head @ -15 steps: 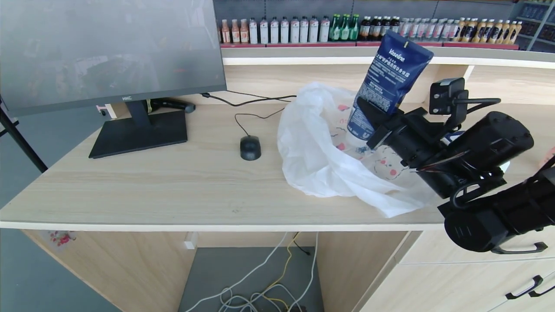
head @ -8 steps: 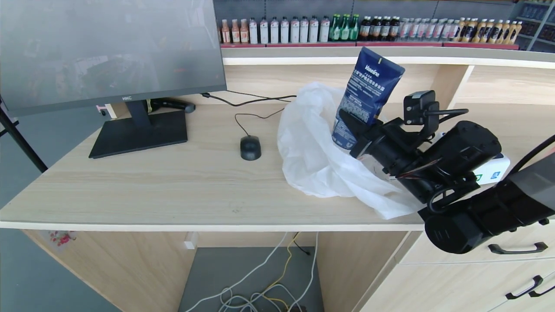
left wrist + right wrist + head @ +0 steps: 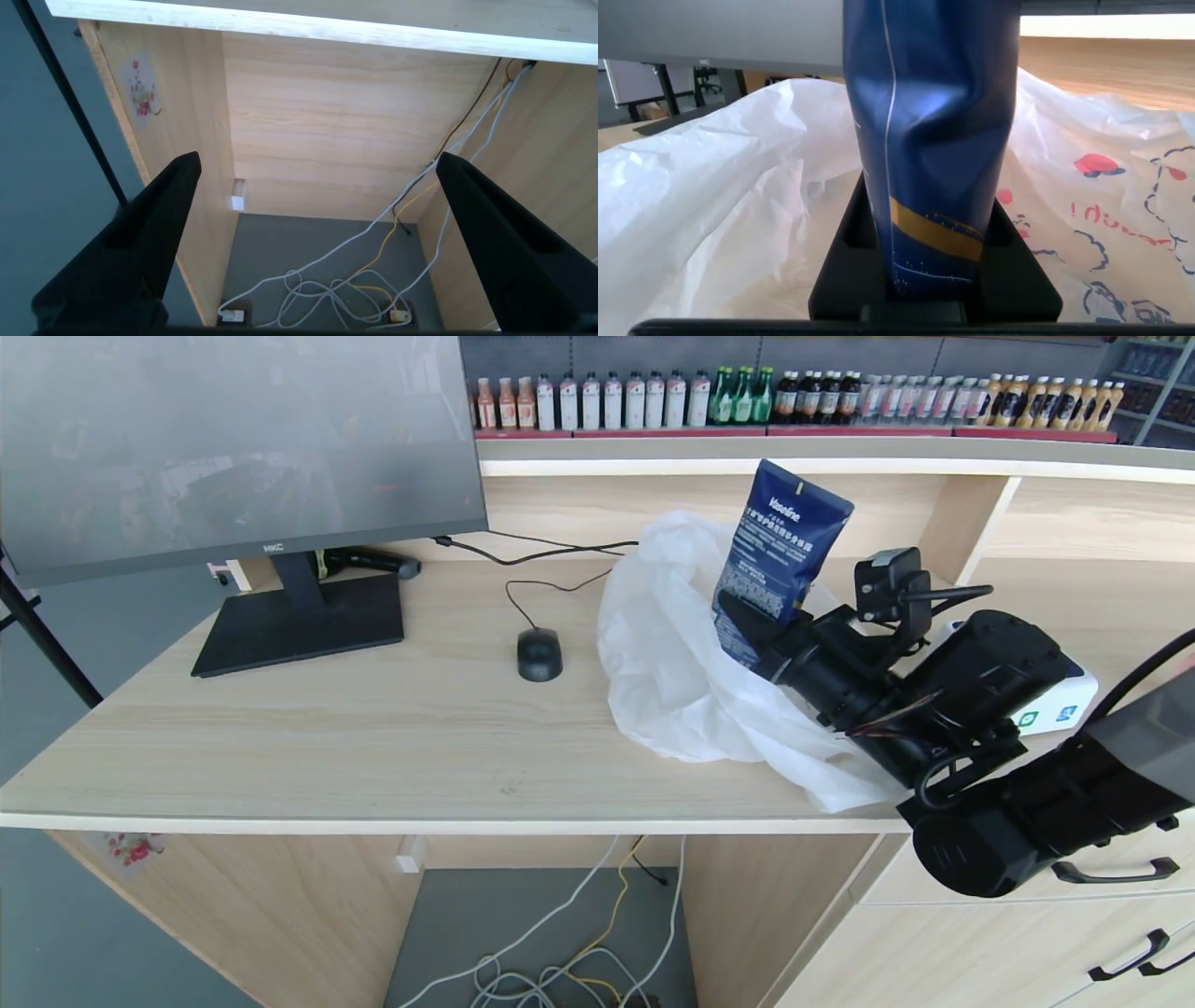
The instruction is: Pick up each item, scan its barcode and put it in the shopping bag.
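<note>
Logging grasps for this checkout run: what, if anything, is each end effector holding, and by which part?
The right end effector grips the blue tube by its lower end, above the shopping bag. The left end effector is open, holding nothing.

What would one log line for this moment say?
right gripper: shut on blue tube | blue tube: upright, at shopping bag opening | left gripper: open, empty
</note>
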You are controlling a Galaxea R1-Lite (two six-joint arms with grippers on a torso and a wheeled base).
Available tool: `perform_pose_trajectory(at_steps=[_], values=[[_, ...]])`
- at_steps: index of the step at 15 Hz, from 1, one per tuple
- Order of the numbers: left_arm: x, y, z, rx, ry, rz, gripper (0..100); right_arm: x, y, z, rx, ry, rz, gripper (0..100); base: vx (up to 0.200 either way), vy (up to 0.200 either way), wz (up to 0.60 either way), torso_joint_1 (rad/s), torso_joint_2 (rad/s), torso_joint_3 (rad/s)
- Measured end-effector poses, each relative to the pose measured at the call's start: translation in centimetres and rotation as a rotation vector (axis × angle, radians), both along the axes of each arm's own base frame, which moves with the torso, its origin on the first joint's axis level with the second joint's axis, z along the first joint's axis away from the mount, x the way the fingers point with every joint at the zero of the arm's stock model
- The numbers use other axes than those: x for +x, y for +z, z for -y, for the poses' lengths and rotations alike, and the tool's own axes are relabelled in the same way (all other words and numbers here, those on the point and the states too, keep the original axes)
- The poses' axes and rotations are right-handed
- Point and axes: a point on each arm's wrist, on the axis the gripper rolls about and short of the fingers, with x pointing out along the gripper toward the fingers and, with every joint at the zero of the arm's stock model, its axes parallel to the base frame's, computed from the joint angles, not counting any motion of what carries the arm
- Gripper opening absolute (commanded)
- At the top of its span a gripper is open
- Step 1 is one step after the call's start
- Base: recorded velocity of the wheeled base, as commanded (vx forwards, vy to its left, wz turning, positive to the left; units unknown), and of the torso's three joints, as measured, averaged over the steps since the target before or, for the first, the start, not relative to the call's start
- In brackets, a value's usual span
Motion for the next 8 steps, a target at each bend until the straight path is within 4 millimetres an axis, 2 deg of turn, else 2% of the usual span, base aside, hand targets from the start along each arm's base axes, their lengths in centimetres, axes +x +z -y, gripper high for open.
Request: perform_pose_trajectory(at_steps=[8], values=[[0.0,0.0,0.0,0.0,0.0,0.0,100,-0.6,-1.4,0.0,-0.032,0.006,-0.05,0,0.0,0.0,0.0,0.0,0.0,0.0]])
